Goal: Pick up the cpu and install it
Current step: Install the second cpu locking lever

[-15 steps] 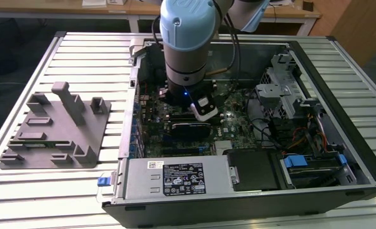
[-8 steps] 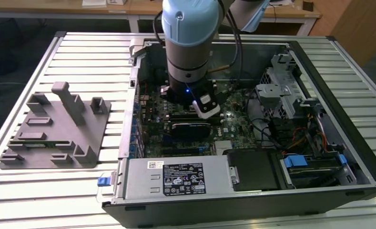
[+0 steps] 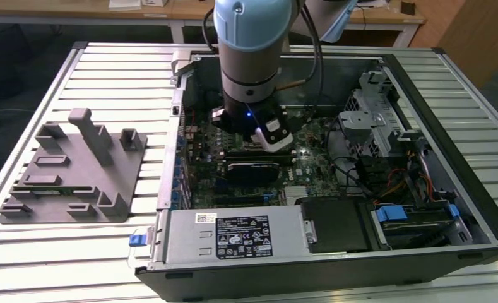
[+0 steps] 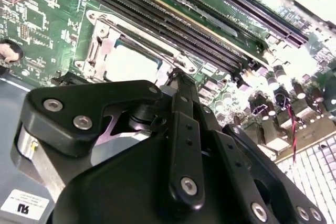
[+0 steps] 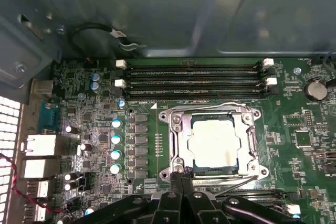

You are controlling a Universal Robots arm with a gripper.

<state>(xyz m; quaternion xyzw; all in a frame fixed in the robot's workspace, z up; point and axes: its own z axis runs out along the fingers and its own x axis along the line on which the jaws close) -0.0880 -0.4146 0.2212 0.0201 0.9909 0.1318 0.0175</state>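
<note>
Cpu (image 5: 214,145) sits flat inside the metal socket frame (image 5: 178,145) on the green motherboard (image 5: 294,124), with its pale silver top facing up; in the second wrist view the same chip (image 4: 131,62) shows as a bright square inside the frame, partly hidden behind the black gripper body. The gripper (image 5: 180,178) is just beside the edge of the socket frame, and its fingers (image 4: 181,85) stand close together, narrow, with nothing seen between them; they do not hold the chip. Four long black memory slots (image 5: 194,80) run parallel beside the socket, and a row of small blue-topped capacitors (image 5: 115,145) stands on the other side of it. In the exterior view the arm (image 3: 249,57) reaches down into the open computer case (image 3: 450,126), which lies on a slatted metal table (image 3: 105,76). A grey plastic holder (image 3: 72,170) rests on the table at the exterior view's left, well apart from the case.
</note>
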